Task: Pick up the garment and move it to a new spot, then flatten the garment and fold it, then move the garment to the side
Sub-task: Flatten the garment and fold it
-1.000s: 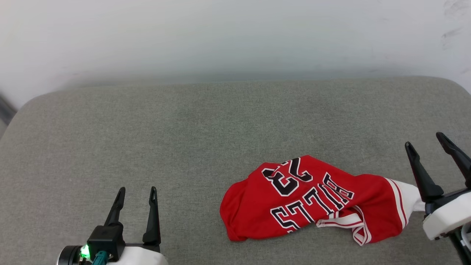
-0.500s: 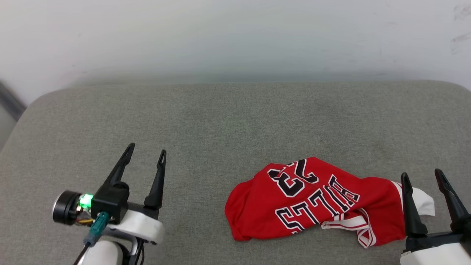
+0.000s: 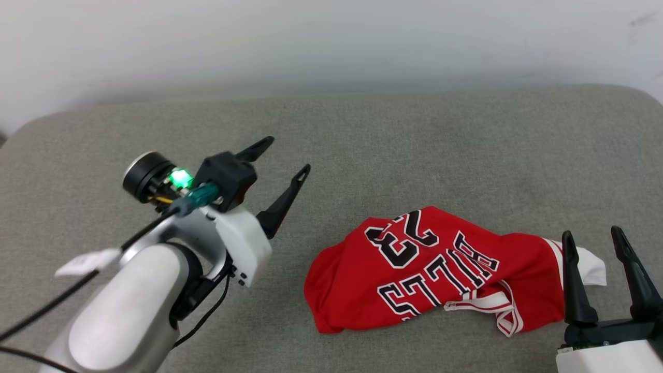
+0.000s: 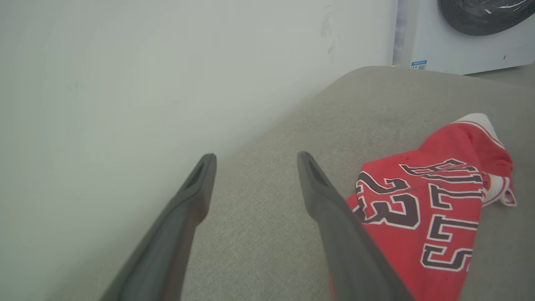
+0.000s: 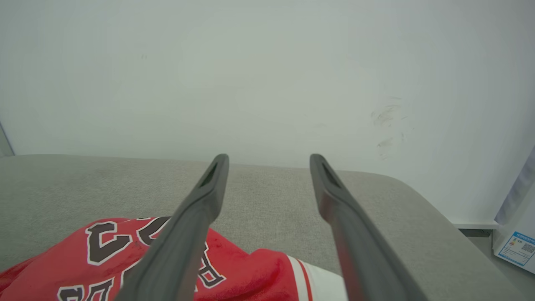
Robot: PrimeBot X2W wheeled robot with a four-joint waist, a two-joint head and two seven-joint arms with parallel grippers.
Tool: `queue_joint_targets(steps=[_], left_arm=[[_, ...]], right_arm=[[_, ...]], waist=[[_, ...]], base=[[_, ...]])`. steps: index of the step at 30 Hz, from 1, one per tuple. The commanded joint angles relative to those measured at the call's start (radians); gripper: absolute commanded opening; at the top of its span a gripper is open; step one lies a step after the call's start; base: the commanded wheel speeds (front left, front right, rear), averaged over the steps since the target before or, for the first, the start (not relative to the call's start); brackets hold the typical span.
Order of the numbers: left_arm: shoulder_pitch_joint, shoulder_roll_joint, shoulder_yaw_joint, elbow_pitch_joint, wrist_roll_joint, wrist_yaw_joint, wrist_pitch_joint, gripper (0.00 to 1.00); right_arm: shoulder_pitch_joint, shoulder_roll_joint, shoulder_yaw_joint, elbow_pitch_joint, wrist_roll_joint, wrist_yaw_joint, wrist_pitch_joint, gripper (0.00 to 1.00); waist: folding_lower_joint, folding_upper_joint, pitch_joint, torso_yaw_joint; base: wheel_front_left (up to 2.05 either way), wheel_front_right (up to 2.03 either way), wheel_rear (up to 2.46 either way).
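Crumpled red jersey T-shirt [image 3: 435, 269] lies between wide-open, empty left gripper [image 3: 288, 153] and right gripper [image 3: 591, 233]; grabbing bunched layers could tangle it.

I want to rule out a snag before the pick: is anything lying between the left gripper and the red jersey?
Nothing visible does. Just bare grey cushion lies between the open left gripper and the garment. The open right gripper sits by its white sleeve, with nothing between them either.

We note glossy white left forearm [image 3: 127, 311], black cable [image 3: 41, 311], teal plug [image 3: 199, 196], green lamp [image 3: 180, 178]; dark tapered fingers [image 3: 282, 201].
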Motion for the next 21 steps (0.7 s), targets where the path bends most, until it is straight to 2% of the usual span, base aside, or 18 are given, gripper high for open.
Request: queue_joint_targets(steps=[1,6,11,16,21], left_arm=[[-0.034,0.02,-0.034,-0.004,-0.033,0.001,0.034,1.0],[-0.182,0.116,-0.26,-0.027,-0.198,0.001,0.241,1.0],[-0.333,0.178,-0.491,-0.059,-0.352,0.001,0.418,1.0],[-0.465,0.196,-0.677,-0.048,-0.453,0.001,0.528,1.0],[-0.529,0.18,-0.742,0.003,-0.492,0.001,0.631,1.0]], right_arm=[[-0.01,0.005,0.0,-0.006,-0.006,-0.001,-0.002,1.0],[-0.027,0.011,0.005,-0.009,-0.012,-0.001,-0.002,1.0],[-0.048,0.019,0.009,-0.01,-0.019,-0.001,-0.002,1.0],[-0.071,0.026,0.023,-0.008,-0.023,-0.001,-0.002,1.0],[-0.103,0.033,0.036,-0.006,-0.025,-0.001,-0.002,1.0]], waist=[[0.0,-0.0001,0.014,-0.01],[0.0,-0.0001,0.047,-0.029],[0.0,-0.0001,0.083,-0.044],[0.0,-0.0001,0.128,-0.062],[0.0,-0.0001,0.178,-0.082]], base=[[0.0,0.0,0.0],[0.0,0.0,0.0],[0.0,0.0,0.0],[0.0,0.0,0.0],[0.0,0.0,0.0]])
